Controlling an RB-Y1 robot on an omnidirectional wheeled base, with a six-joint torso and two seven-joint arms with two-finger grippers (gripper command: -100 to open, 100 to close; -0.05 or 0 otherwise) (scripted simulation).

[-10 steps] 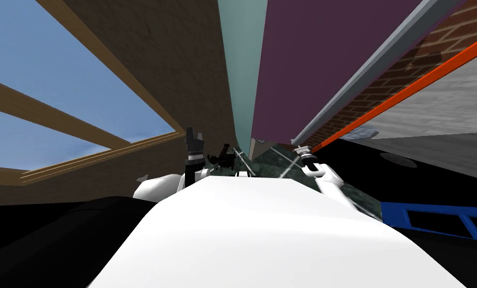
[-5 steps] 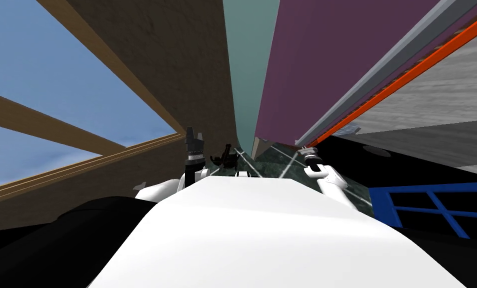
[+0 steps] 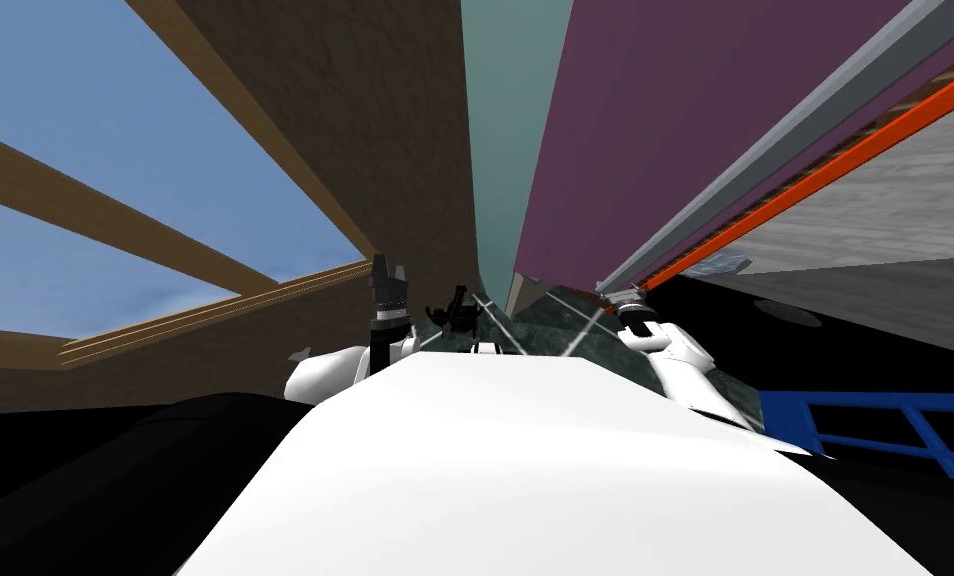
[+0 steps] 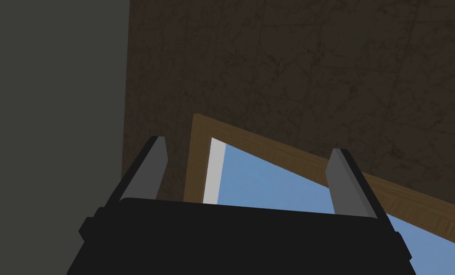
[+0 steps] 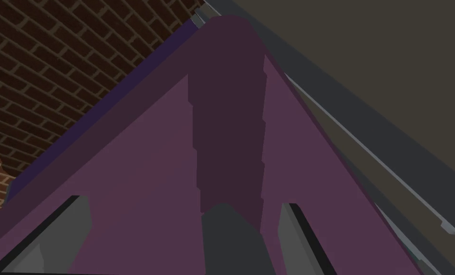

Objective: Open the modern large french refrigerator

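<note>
The refrigerator's door (image 3: 665,130) is a tall purple panel ahead and to my right, with a grey edge strip (image 3: 765,150) along it. My right gripper (image 3: 620,297) is at the door's lower edge. In the right wrist view the purple door (image 5: 140,191) carries a darker rounded handle (image 5: 229,119). That handle runs up between the fingers of the open right gripper (image 5: 183,203), and neither finger presses it. My left gripper (image 3: 385,265) is raised by the brown wall, open and holding nothing (image 4: 248,145).
A brown wall with a wood-framed window (image 3: 115,150) stands at the left. A teal strip (image 3: 495,120) runs between that wall and the door. An orange strip (image 3: 815,170) and a blue frame (image 3: 865,420) lie to the right, a brick wall (image 5: 55,62) beside the door.
My right gripper has gone from shut to open, letting go of the handle, and its hand sits a little further right. The head view has shifted slightly; the left arm is still.
</note>
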